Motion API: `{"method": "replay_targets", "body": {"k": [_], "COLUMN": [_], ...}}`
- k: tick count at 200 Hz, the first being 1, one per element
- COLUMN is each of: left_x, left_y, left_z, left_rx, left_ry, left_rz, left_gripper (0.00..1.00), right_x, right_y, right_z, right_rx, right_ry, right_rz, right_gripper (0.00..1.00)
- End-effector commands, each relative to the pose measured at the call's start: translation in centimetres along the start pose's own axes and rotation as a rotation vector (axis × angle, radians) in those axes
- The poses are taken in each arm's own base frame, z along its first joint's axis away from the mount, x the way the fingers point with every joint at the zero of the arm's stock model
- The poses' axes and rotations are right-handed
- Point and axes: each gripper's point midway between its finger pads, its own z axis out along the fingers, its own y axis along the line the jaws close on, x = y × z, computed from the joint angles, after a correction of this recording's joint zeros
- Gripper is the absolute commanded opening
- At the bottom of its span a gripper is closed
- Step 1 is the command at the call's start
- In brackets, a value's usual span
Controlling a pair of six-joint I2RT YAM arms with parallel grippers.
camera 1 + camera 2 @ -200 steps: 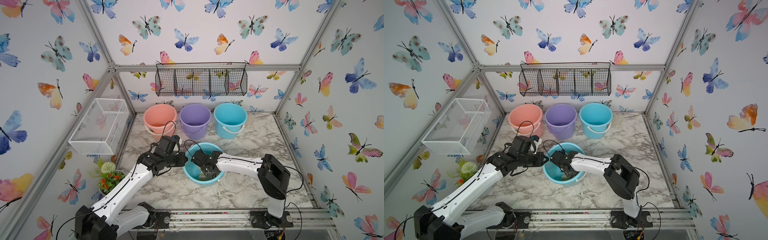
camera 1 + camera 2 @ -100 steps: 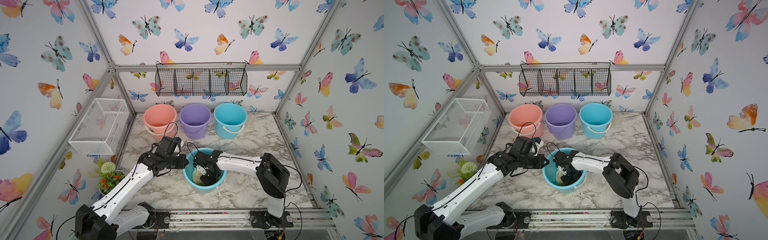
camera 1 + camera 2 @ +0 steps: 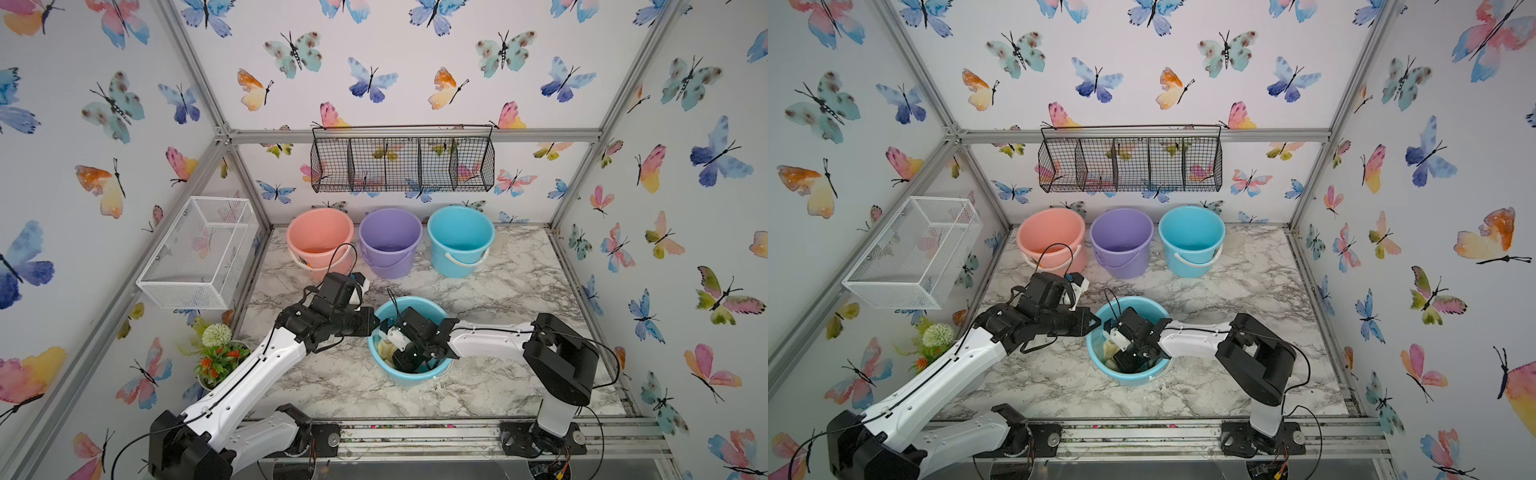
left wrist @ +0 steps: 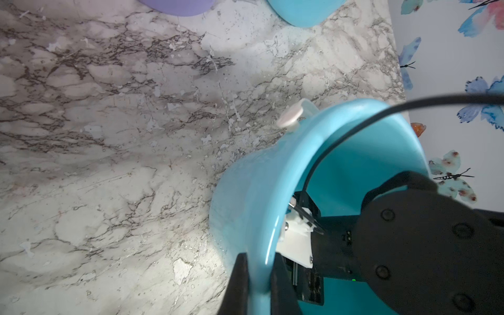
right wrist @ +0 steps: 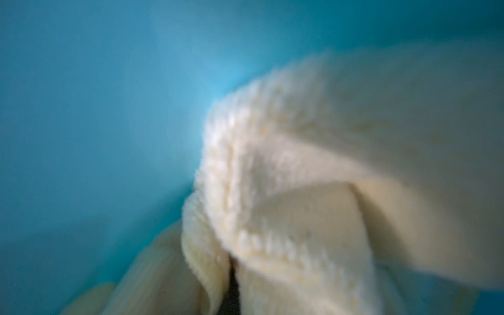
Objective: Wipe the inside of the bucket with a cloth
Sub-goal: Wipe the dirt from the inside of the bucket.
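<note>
Marble tabletop (image 3: 498,291) bore a round sky-blue plastic bucket (image 3: 419,305), with both arms at it.
The left arm (image 3: 266,361) stretched in sideways, and the right arm (image 3: 486,343) dipped inside. The left gripper (image 4: 259,264) was pinched shut on the bucket's rim. The right gripper (image 3: 409,359) was closed on the pale yellow terry cloth (image 5: 300,177), against the inner wall.

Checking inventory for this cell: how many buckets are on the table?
4. A pink bucket, a purple bucket and a blue bucket stand in a row at the back; a second blue bucket sits alone nearer the front. None seems hidden.
</note>
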Motion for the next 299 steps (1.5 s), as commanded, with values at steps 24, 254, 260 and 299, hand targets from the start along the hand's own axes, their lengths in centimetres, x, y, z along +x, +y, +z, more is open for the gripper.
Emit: {"method": "replay_targets", "body": {"k": [24, 254, 260, 299], "left_x": [0.8, -4.5, -4.3, -3.4], "left_y": [2.1, -2.8, -2.7, -2.8], "left_z": [-0.2, -4.1, -3.9, -2.7], "left_rx": [-0.099, -0.13, -0.128, -0.088], "left_ry": [0.012, -0.512, -0.502, -0.453], "left_rz": [-0.019, 0.394, 0.389, 0.331], "left_gripper": [0.0, 0.0, 0.0, 0.0], "right_x": [-7.1, 0.1, -0.8, -5.3], "right_y": [-5.6, -5.1, -3.9, -1.4], "right_z": [-3.3, -0.4, -0.5, -1.9], "right_rx": [0.35, 0.257, 0.19, 0.058], "right_ry": [-0.365, -0.019, -0.067, -0.321], "right_rz": [-0.026, 0.072, 0.067, 0.037], "right_gripper": [0.02, 0.02, 0.02, 0.02]}}
